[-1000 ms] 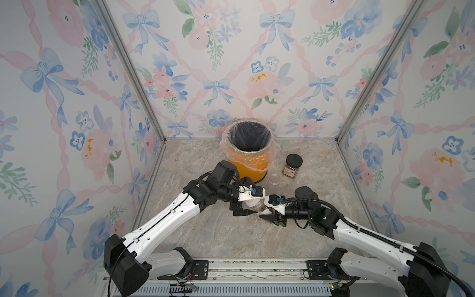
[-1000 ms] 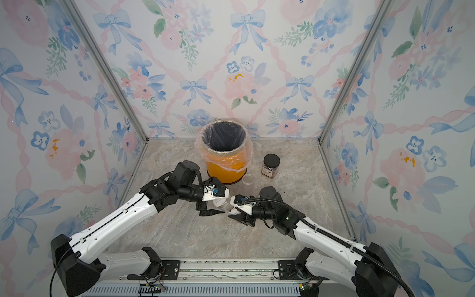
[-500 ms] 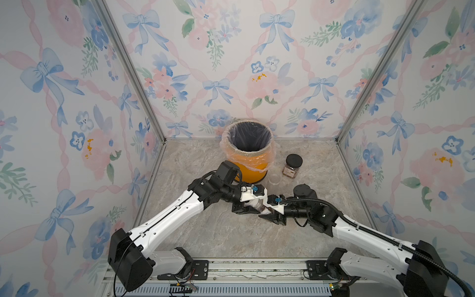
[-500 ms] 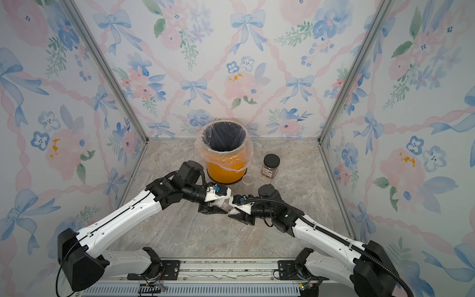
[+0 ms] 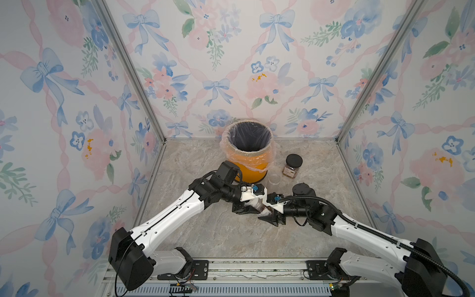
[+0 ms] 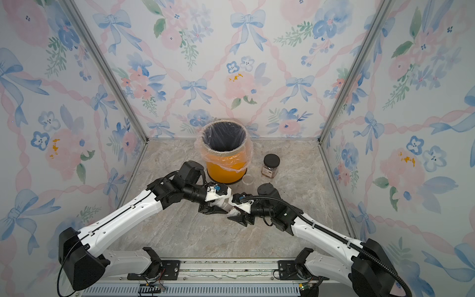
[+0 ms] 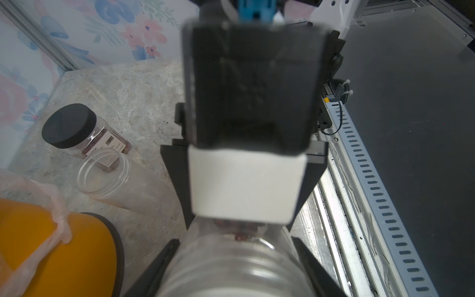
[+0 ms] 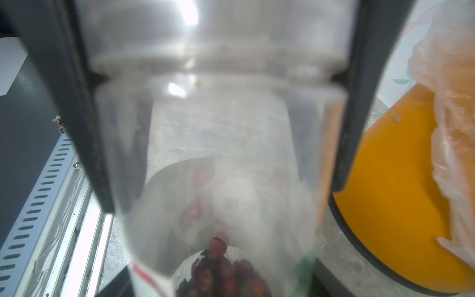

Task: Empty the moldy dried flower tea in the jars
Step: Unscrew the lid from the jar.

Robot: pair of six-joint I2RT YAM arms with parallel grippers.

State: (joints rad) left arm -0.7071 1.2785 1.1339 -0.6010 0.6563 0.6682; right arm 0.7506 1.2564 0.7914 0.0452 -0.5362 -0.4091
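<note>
In both top views the slim jar [image 5: 259,207] [image 6: 228,206] is held above the bench [image 5: 231,239]. Left wrist: it is clamped by the left tool [image 7: 235,240]. Right wrist: tea [image 8: 221,272] is seen inside; the state of the right tool [image 8: 222,198] cannot be told.

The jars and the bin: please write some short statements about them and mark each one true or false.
1. The orange bin has a plastic liner. True.
2. The black-lidded jar lies on its side. False: it stands upright.
3. A clear jar beside the bin has no lid on. True.
4. The third jar, between the left gripper and right gripper, is empty. False: dried flowers show inside.
</note>
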